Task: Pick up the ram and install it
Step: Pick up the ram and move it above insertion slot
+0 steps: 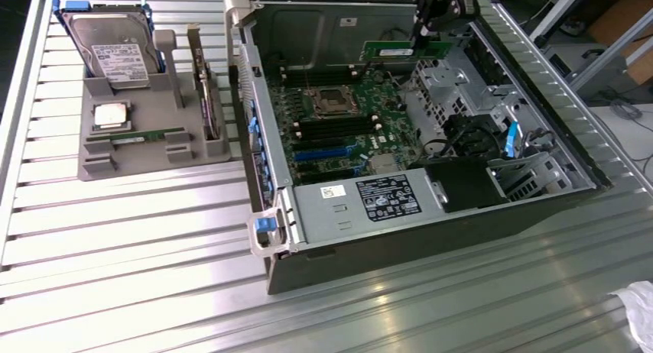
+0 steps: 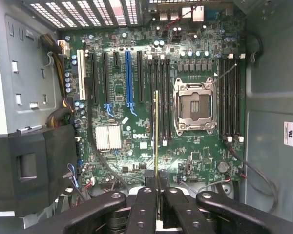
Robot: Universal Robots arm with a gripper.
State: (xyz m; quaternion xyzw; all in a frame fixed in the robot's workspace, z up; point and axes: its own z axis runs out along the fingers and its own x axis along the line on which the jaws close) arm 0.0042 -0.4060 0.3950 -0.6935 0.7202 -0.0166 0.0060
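The computer case [image 1: 296, 32] is lying with its top open, leaving the motherboard [image 2: 136, 141] reachable from above. The gripper [image 2: 157, 195], clamping the ram [image 2: 156, 131] edge-on, is hanging in that opening over the black memory slots [image 2: 165, 97] beside the empty CPU socket [image 2: 195, 105]. The power supply [image 1: 378, 199], black shroud [image 2: 34, 165] and loose cables [image 2: 90, 122] are crowding one end, and the case walls are hemming in the rest.

Open computer case [image 1: 429, 242]; hard drive [image 1: 118, 47], likely processor chip [image 1: 109, 116] in gray holder [image 1: 133, 168].
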